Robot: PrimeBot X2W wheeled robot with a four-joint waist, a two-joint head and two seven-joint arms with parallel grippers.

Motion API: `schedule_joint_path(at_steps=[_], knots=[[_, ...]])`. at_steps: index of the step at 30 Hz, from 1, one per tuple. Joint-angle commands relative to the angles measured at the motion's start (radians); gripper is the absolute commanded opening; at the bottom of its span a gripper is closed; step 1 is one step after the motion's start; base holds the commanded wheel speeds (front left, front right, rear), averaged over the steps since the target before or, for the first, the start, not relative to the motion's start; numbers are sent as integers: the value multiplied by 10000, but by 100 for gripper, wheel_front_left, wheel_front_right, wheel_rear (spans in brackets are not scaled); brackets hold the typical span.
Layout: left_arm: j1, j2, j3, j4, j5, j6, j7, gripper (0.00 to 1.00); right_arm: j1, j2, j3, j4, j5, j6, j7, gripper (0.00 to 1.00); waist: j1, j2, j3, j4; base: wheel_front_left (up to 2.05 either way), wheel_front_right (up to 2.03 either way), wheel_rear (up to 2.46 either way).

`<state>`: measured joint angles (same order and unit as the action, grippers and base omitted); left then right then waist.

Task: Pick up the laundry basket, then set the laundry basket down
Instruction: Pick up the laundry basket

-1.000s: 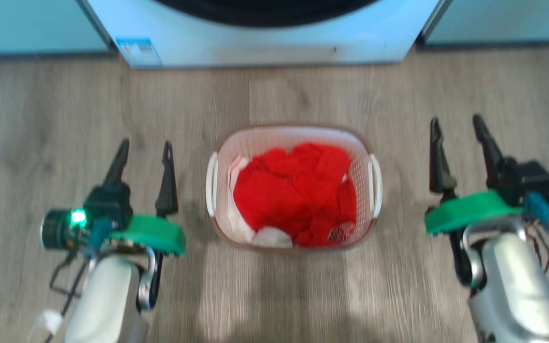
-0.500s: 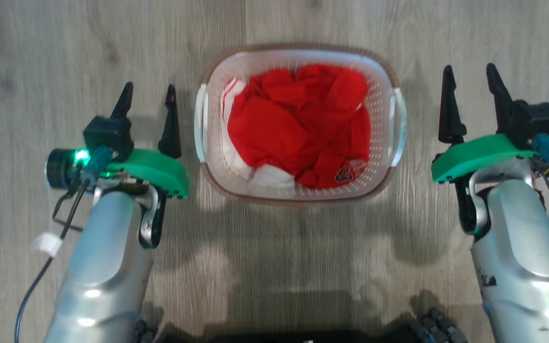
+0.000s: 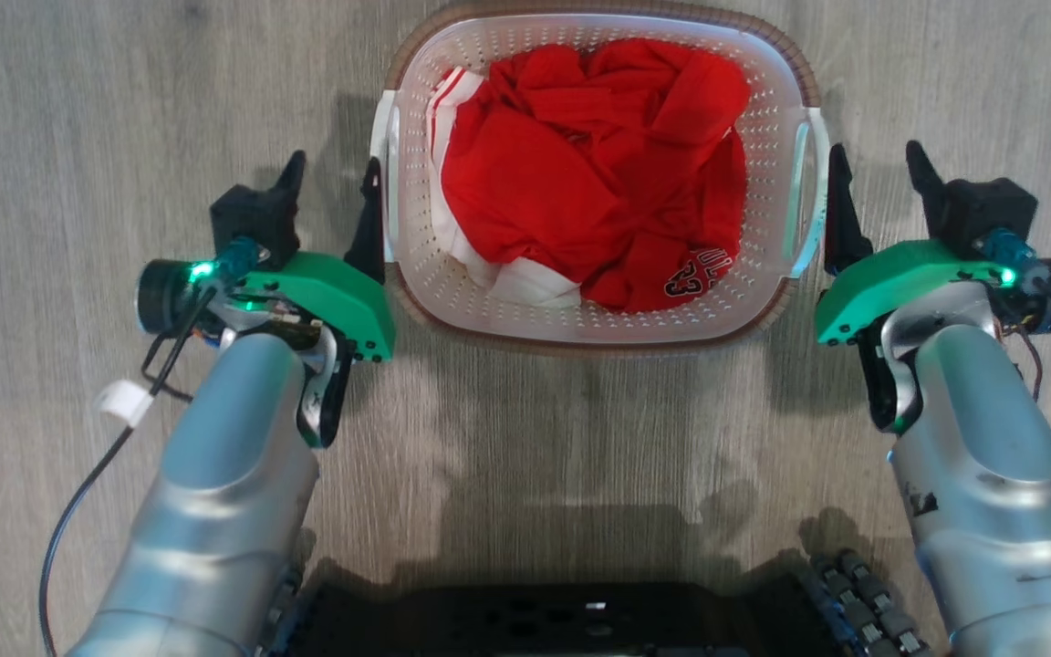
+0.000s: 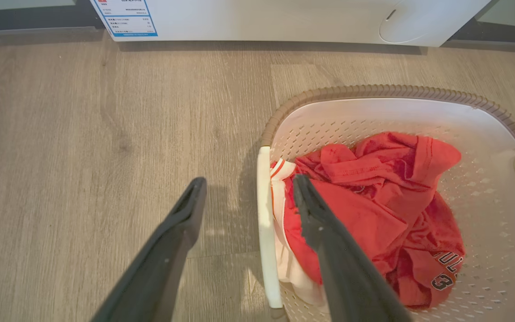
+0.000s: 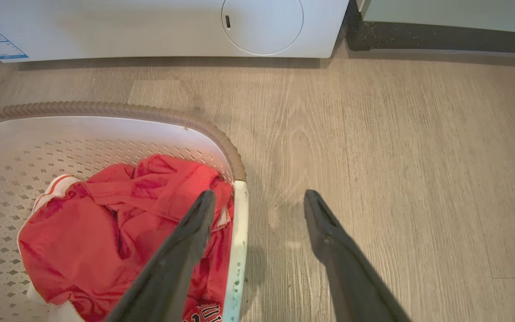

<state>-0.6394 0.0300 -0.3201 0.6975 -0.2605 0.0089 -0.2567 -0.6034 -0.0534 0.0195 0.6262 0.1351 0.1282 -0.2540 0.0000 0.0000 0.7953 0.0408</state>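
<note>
The laundry basket (image 3: 598, 330), white and perforated with a brown rim, stands on the wood floor holding red and white clothes (image 3: 580, 173). My left gripper (image 3: 332, 169) is open at the basket's left side, its inner finger close against the left handle (image 3: 386, 182). In the left wrist view the left gripper (image 4: 248, 181) has that handle (image 4: 264, 223) lying between its fingers. My right gripper (image 3: 874, 151) is open at the right handle (image 3: 804, 192). In the right wrist view the right gripper (image 5: 259, 194) has that handle (image 5: 238, 250) between its fingers. Neither gripper holds anything.
A white washing machine (image 4: 262, 18) stands on the floor just beyond the basket, also seen as the washing machine (image 5: 150, 27) in the right wrist view. My dark base (image 3: 535, 620) sits at the near edge. Bare wood floor (image 3: 78, 137) lies to both sides.
The head camera has tilted down, so the basket sits higher in view. Both open grippers have come down to right at the basket's two handles.
</note>
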Motion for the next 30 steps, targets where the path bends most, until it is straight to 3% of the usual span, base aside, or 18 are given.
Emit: schedule_joint_path(at_steps=[1,17,30], knots=[[-8,203,35,6,-115,-46,-51,100,103,32,241,3,68,25,-78,100,0,0,70,27,0,0,0],[-1009,203,-1094,1458,-586,-128,-51,100,-454,32,340,806,161,25,-78,100,0,0,776,48,0,0,0],[-1697,203,-1461,1918,-1001,-20,-51,100,-953,32,408,1225,182,25,-78,100,0,0,1362,119,0,0,0]])
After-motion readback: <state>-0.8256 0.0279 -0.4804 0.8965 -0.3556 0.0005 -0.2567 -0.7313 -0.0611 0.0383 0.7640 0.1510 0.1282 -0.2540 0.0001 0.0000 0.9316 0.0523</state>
